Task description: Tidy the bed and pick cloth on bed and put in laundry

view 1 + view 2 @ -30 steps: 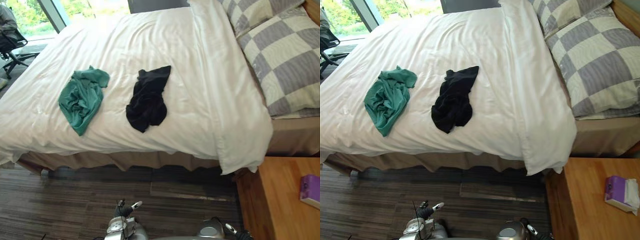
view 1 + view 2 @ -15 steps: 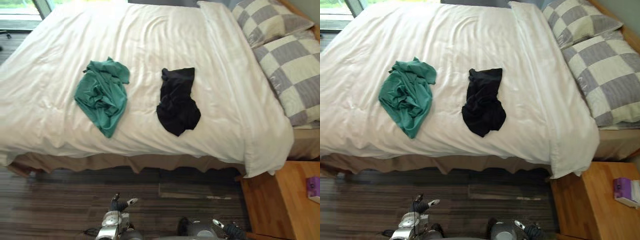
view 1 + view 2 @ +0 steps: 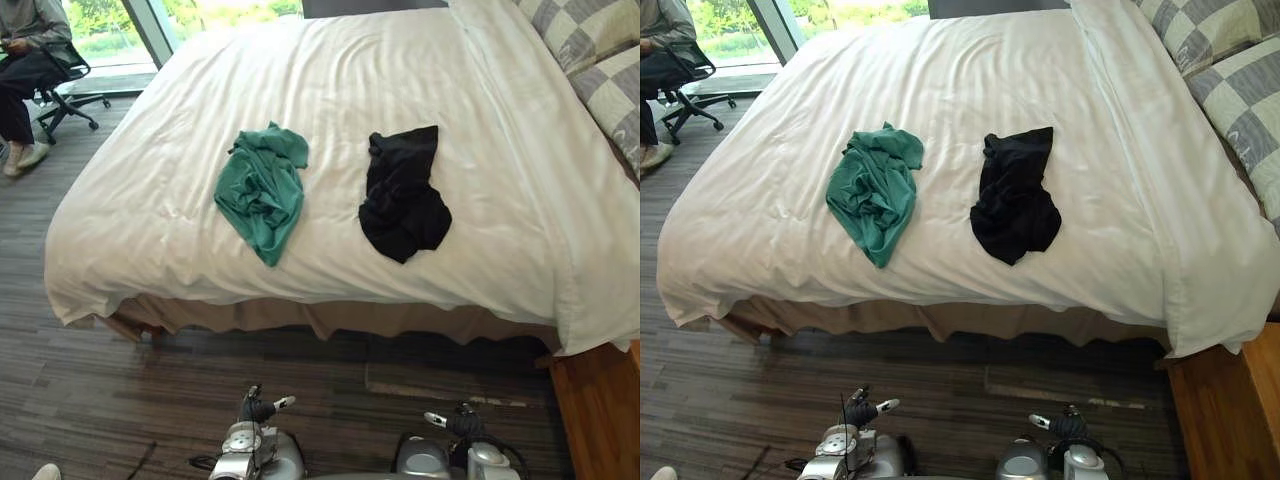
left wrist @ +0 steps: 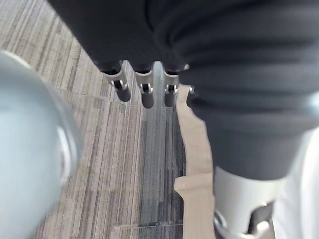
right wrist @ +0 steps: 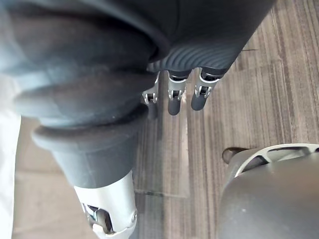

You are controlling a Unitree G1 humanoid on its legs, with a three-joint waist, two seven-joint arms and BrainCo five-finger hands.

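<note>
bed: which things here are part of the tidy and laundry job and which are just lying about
For the job: green cloth and black cloth, both crumpled on the white duvet; left hand and right hand, open, low over the floor.
Just there: office chair with a seated person by the window, wooden bedside table, checked pillows.

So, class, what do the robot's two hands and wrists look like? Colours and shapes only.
The left robot hand and the right robot hand look alike: a row of slim silver fingers with dark rounded tips. A dark ribbed cover, bellows-like, wraps the base of each hand's thumb.
</note>
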